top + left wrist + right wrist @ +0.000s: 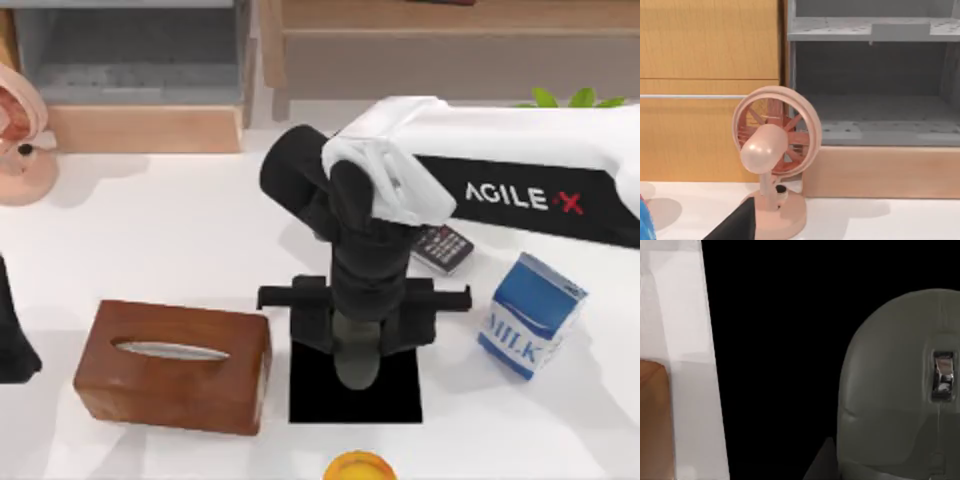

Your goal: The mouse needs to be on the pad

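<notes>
Resting on the pad (pixel 400 395), the mouse (pixel 357 360) beneath right pincer (pixel 362 335)

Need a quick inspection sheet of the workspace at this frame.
Surface: white table.
Job's things: mouse over the pad, under the right gripper; contact unclear.
Clutter: tissue box, milk carton, keypad device, pink fan, yellow object.
Grippers: right above pad; left arm parked at the left edge.
Cables: nothing seen.
Surroundings: grey shelf, wooden cabinet, green plant.
</notes>
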Robot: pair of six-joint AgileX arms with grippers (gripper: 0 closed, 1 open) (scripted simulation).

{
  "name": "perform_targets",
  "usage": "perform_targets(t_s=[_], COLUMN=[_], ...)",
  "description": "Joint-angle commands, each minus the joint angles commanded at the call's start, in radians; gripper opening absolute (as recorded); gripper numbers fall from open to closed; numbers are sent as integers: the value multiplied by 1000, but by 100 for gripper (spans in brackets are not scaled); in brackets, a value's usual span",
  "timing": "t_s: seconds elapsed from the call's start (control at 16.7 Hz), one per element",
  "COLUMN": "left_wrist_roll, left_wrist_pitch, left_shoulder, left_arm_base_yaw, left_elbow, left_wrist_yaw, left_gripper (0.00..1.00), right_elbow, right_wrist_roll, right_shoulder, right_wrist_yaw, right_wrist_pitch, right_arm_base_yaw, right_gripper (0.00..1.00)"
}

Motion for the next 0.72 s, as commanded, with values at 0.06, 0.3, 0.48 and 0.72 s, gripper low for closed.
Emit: perform_targets(t_s=[0.06, 0.3, 0.48, 0.72], left_wrist_roll=[0, 0, 0, 0], left_wrist_pitch=[0, 0, 0, 0], left_shoulder=[0, 0, 0, 0], left_arm_base_yaw=[0, 0, 0, 0], left_elbow=[0, 0, 0, 0], left_wrist_yaw=[0, 0, 0, 0], left_gripper=[100, 100, 100, 100], right_elbow=[0, 0, 0, 0], right_wrist_roll=[0, 0, 0, 0], right_shoulder=[0, 0, 0, 0], right_wrist_yaw=[0, 0, 0, 0], right_wrist_pitch=[0, 0, 0, 0], right_arm_base_yaw=[0, 0, 0, 0], right_gripper=[0, 30, 53, 83])
